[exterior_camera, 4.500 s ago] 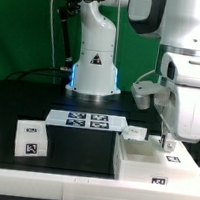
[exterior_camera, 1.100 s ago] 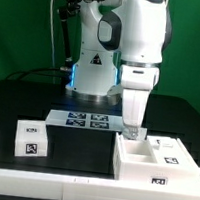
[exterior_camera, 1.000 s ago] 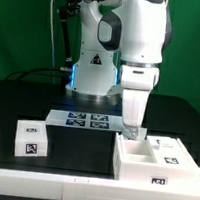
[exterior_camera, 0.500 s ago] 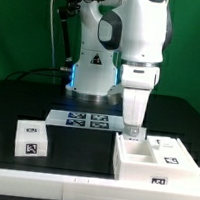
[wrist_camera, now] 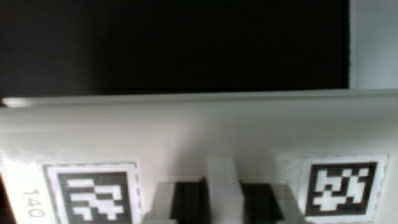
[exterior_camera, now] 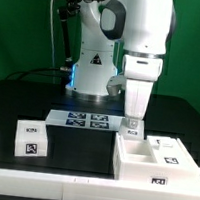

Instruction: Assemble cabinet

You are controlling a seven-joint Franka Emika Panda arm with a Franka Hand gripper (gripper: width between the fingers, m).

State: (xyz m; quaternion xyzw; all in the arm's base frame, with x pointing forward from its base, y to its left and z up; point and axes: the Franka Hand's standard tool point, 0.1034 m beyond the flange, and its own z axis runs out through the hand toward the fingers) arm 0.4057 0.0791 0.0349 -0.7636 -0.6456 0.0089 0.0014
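The gripper (exterior_camera: pixel 133 125) is hanging fingers-down just above the rear edge of the cabinet (exterior_camera: pixel 157 163) — its jaws are parted. The cabinet is sitting on the black table (exterior_camera: pixel 17 104) at the exterior view's right, just beside the marker board (exterior_camera: pixel 84 119).

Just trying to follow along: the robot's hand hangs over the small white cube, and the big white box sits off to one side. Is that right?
Not quite. The hand hangs over the cabinet, the big white box. It is the small white cube that sits off to one side, on the exterior view's left. The exterior view shows this.
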